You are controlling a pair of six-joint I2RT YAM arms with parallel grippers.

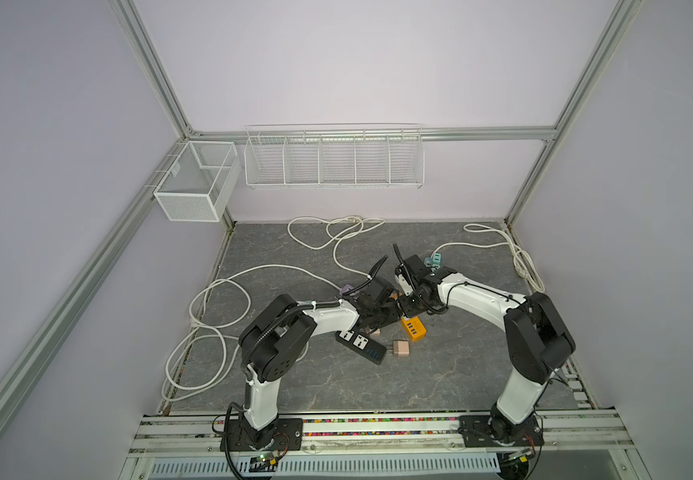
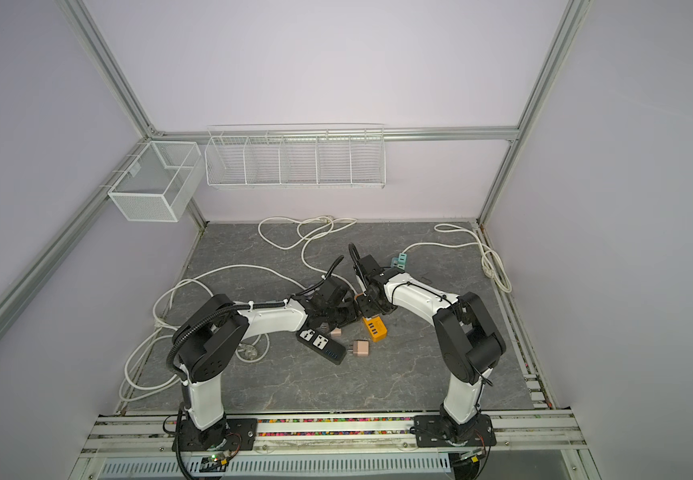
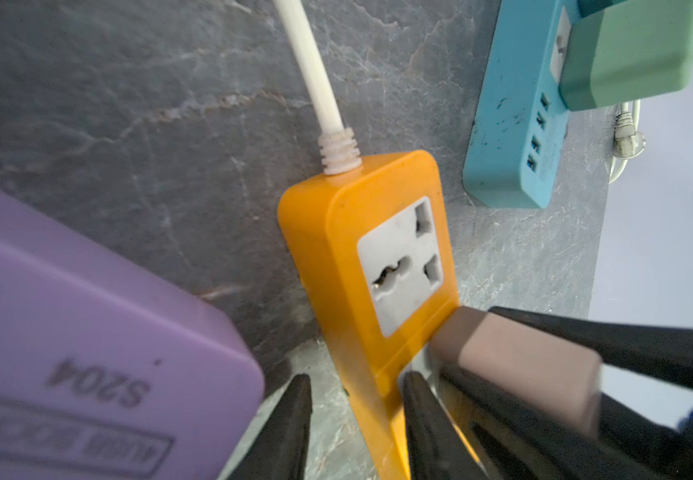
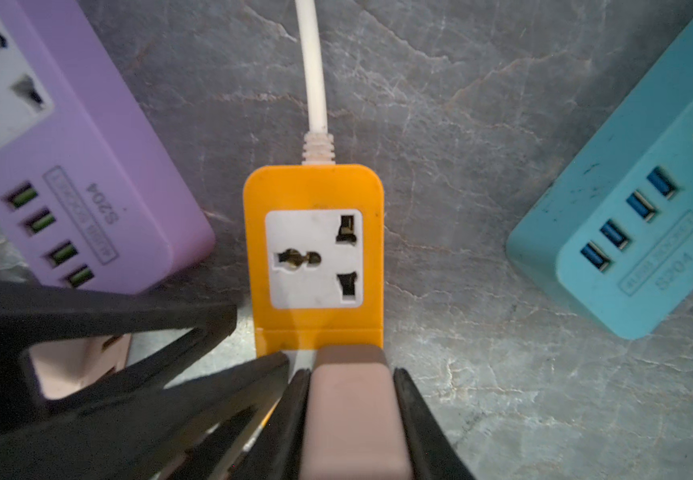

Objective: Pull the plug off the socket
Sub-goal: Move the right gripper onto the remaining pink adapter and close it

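In both top views the two arms meet just below the middle of the frame, over the orange power strip (image 1: 413, 328). The plug (image 4: 349, 415), a pale pink block, sits in the strip near its middle, next to the free socket (image 4: 313, 259). It looks fully seated.

The right gripper (image 4: 351, 374) has its jaws closed on the plug's two flat sides, a hold that suits a straight pull along the pins. The left gripper (image 3: 356, 378) has its jaws astride the strip beside the plug, probably to keep the strip down on the surface (image 4: 503, 124) while the plug comes out. I cannot tell whether they pinch it, as a sliver of surface shows beside one jaw.
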